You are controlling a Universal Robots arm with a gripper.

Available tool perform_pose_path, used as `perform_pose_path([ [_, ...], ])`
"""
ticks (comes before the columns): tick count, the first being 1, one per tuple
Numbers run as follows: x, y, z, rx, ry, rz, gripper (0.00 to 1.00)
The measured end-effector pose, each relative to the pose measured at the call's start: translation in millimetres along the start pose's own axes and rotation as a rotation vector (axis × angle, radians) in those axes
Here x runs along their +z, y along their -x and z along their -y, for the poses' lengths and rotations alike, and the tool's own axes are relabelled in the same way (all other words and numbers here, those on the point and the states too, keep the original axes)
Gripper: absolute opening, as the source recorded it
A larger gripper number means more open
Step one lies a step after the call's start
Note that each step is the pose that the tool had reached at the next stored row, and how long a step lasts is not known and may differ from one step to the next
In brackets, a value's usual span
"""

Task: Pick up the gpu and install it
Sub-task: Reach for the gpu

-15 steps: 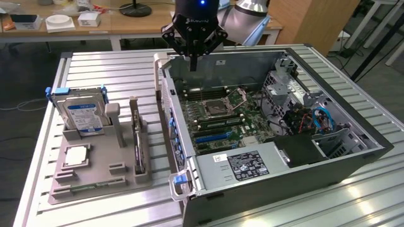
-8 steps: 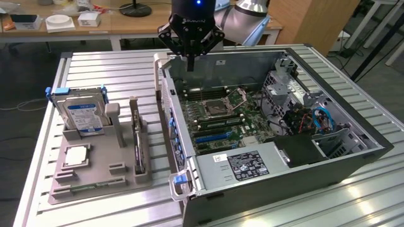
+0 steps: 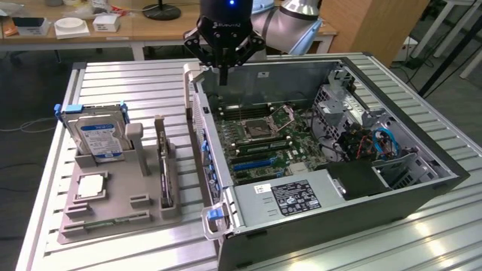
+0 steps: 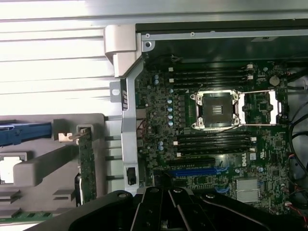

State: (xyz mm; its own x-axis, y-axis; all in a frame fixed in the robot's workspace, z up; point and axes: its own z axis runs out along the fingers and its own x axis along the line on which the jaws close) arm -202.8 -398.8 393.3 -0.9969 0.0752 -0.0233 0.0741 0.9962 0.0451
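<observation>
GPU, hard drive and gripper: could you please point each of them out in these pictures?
gpu (image 3: 163,180), exterior view, on its dark upper edge.
hard drive (image 3: 99,138), exterior view, on its blue label.
gripper (image 3: 223,80), exterior view, between its shut fingertips.

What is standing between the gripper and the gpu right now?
Only the computer case's side wall, lower down. The shut gripper hangs by that wall's top corner. The gpu stands on edge in the gray holder on the wall's other side, uncovered from above.
</observation>
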Motion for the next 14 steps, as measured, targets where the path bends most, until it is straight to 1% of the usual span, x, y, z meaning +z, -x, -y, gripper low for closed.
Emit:
perform_pose_path([
  [14, -0.4, -14.6, 1.1, 0.000, 0.0000, 0.0000, 0.11],
])
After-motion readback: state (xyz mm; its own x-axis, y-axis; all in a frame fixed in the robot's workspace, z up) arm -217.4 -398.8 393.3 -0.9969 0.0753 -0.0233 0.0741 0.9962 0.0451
